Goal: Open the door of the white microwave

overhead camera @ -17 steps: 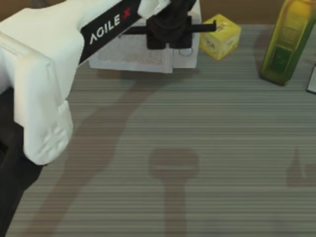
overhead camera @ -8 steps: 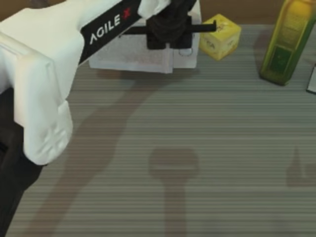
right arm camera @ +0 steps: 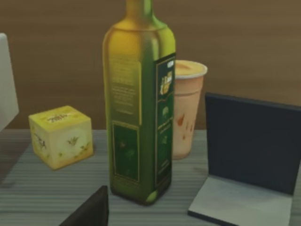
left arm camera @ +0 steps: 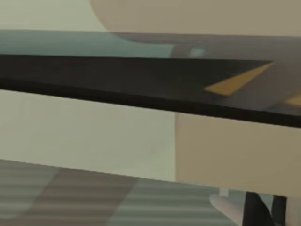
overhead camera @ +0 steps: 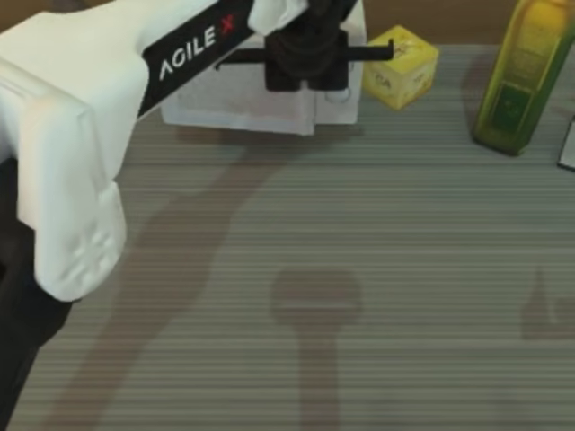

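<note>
The door (overhead camera: 241,103) lies directly beneath the left pincer (overhead camera: 305,76), at its right-hand edge on the white microwave (overhead camera: 337,103); pincer's grip state cannot be determined.

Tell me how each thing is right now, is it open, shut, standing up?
door: ajar, swung a little off the front.
white microwave: upright at the table's far edge.
left gripper: over the microwave's front.
yellow cube: resting beside the microwave.
green bottle: upright.
orange cup: upright behind the bottle.
</note>
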Controlling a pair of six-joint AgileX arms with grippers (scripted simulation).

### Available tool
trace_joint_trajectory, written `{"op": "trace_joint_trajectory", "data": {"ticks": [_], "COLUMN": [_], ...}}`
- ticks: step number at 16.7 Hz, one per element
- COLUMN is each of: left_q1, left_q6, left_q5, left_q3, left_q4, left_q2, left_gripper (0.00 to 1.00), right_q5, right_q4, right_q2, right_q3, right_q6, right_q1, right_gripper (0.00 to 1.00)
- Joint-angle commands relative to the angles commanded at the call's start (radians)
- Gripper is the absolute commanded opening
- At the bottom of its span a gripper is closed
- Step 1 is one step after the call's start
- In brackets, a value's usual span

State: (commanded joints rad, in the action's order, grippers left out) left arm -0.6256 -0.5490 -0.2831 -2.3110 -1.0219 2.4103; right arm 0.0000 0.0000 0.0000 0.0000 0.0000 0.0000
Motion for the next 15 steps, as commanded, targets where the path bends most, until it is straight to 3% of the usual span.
{"op": "trace_joint_trajectory", "data": {"ticks": [6, 15], "left_q1": [0.007, 0.007], "left_q6": [0.076, 0.077], "left_q5": [0.024, 0.025], "left_q3": [0.183, 0.186], "left_q4": [0.097, 0.098], "left_q2": [-0.104, -0.106], "left_gripper": [0.0, 0.0], "right_q5": [0.0, 0.0], "right_q4": [0.0, 0.0], "right_q2": [0.0, 0.0], "right_q3": [0.0, 0.0], "right_q6": [0.0, 0.0], "right_q1": [0.0, 0.0], "right_gripper": [1.0, 1.0]}}
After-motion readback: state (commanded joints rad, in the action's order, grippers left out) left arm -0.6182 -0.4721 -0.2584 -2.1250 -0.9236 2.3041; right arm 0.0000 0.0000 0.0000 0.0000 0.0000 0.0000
